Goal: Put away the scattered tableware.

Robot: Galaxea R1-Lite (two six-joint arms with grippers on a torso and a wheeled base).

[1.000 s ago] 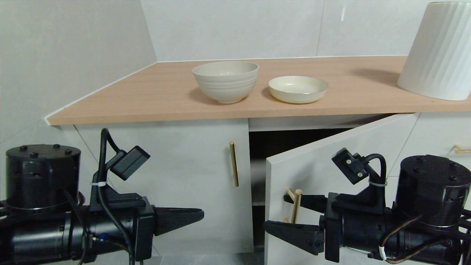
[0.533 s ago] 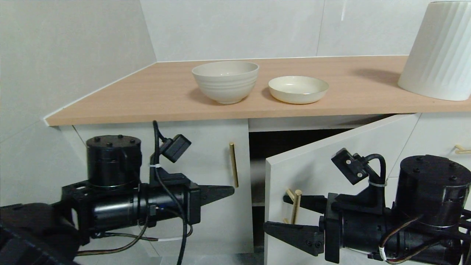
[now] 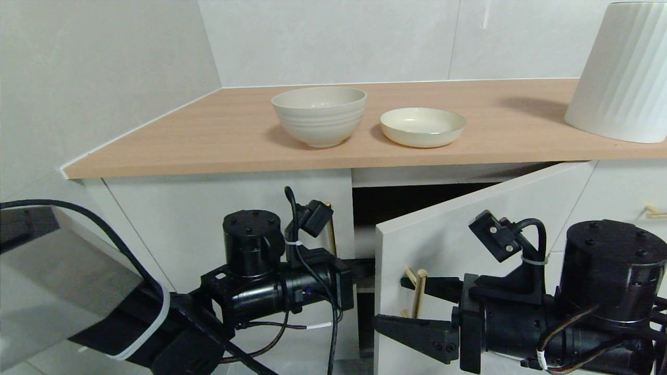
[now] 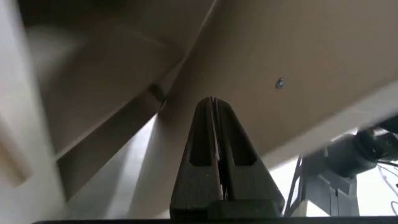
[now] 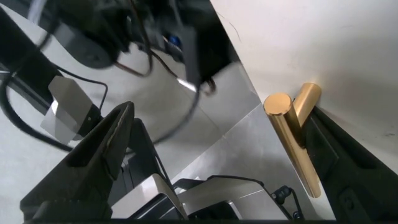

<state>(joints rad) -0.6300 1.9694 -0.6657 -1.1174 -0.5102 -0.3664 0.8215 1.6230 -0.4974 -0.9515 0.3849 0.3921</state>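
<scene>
A ribbed cream bowl [image 3: 319, 114] and a shallow cream plate [image 3: 422, 126] stand side by side on the wooden counter [image 3: 208, 140]. Below them the right cabinet door [image 3: 469, 219] is ajar. My right gripper [image 3: 412, 308] is open, its fingers on either side of that door's gold handle [image 3: 418, 291]. The right wrist view has the handle [image 5: 292, 137] close to one finger of the right gripper [image 5: 221, 121]. My left gripper [image 3: 365, 266] is shut with nothing in it. Its tip is in the dark gap between the doors. In the left wrist view, the left gripper [image 4: 212, 102] points into the cabinet.
The left cabinet door [image 3: 234, 208] is closed, with a vertical gold handle [image 3: 330, 232] just behind my left wrist. A tall white ribbed shade [image 3: 620, 73] stands at the counter's right end. Tiled walls close in the left and back.
My left arm has swung forward and to the right, from low at the left to the gap between the doors. The right arm, bowl and plate have stayed put.
</scene>
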